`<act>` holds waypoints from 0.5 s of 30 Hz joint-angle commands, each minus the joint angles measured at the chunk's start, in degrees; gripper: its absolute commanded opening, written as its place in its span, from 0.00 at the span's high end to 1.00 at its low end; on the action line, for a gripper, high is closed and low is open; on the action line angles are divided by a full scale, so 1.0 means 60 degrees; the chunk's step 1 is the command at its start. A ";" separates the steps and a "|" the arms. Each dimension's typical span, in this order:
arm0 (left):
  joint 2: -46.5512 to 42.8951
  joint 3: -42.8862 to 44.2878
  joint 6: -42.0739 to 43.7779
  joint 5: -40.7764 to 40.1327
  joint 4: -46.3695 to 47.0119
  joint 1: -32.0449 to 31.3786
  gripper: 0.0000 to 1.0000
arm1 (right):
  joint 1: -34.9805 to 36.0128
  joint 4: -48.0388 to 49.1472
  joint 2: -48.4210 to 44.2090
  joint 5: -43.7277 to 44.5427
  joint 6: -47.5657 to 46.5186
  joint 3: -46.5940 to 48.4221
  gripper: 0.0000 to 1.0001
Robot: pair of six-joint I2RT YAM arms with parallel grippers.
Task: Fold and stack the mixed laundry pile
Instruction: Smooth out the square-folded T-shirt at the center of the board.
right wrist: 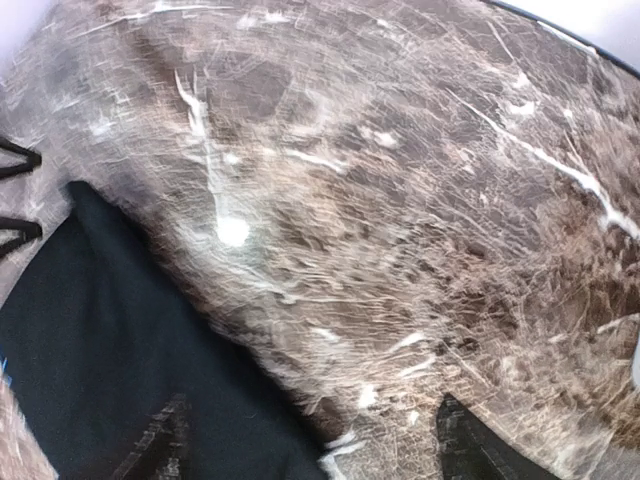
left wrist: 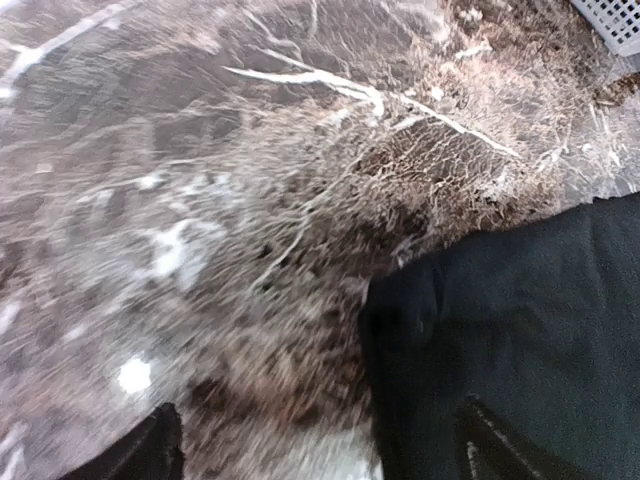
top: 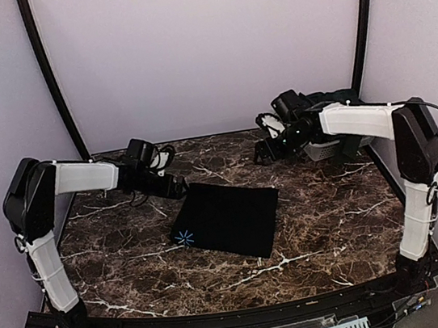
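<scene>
A folded black cloth (top: 228,218) with a small light-blue star mark lies flat in the middle of the marble table (top: 318,231). My left gripper (top: 175,188) is open and empty just above the cloth's far left corner; the cloth fills the lower right of the left wrist view (left wrist: 520,330). My right gripper (top: 264,151) is open and empty above the table beyond the cloth's far right corner; the cloth shows at the lower left of the right wrist view (right wrist: 110,350). Dark garments (top: 339,100) sit in the basket at the back right, partly hidden by my right arm.
A white slatted basket (top: 321,150) stands at the back right corner, under my right arm; its corner shows in the left wrist view (left wrist: 615,20). Curved black frame poles rise at both back corners. Both wrist views are motion-blurred.
</scene>
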 commanded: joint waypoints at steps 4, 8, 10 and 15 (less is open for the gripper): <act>-0.2546 -0.0225 -0.2087 -0.0356 0.0132 0.0029 0.01 | 0.0052 0.1297 -0.2270 -0.3178 0.1439 -0.1216 0.01; -0.2413 -0.0299 -0.2730 0.1506 0.0513 -0.0457 0.01 | 0.0387 0.3169 -0.2846 -0.4717 0.2997 -0.2742 0.01; -0.2037 -0.0334 -0.3090 0.2891 0.1037 -0.0638 0.01 | 0.0600 0.3685 -0.2697 -0.4881 0.3335 -0.3190 0.01; -0.0968 -0.0586 -0.4197 0.5211 0.3096 -0.0793 0.01 | 0.0717 0.4359 -0.1483 -0.4929 0.3418 -0.3419 0.01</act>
